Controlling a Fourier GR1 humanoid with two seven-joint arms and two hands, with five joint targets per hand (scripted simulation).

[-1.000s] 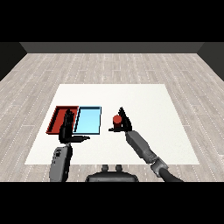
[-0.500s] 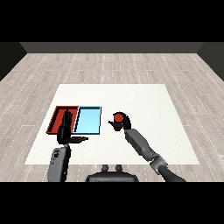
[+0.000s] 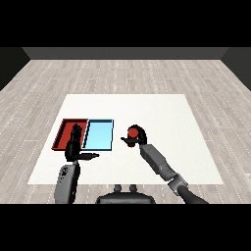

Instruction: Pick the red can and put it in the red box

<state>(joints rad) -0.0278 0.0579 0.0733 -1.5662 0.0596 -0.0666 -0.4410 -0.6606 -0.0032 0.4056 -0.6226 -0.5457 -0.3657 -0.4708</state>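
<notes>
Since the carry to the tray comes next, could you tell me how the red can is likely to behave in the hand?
The red can looks rigid, so it should keep its shape where the right hand curls round it. Its rounded side suggests it could roll if laid down. It seems small beside the red tray, so probably light, and it might tip if set down tilted.

- A white table (image 3: 162, 110) is seen, set on a floor of pale grey wooden planks (image 3: 122, 73).
- Two trays are laid directly on the table, at its left side, about midway between the near and far edges.
- A red tray (image 3: 64, 132) is placed furthest left.
- A light blue tray (image 3: 99, 135) is set just beside it on the right, their long sides touching or nearly so.
</notes>
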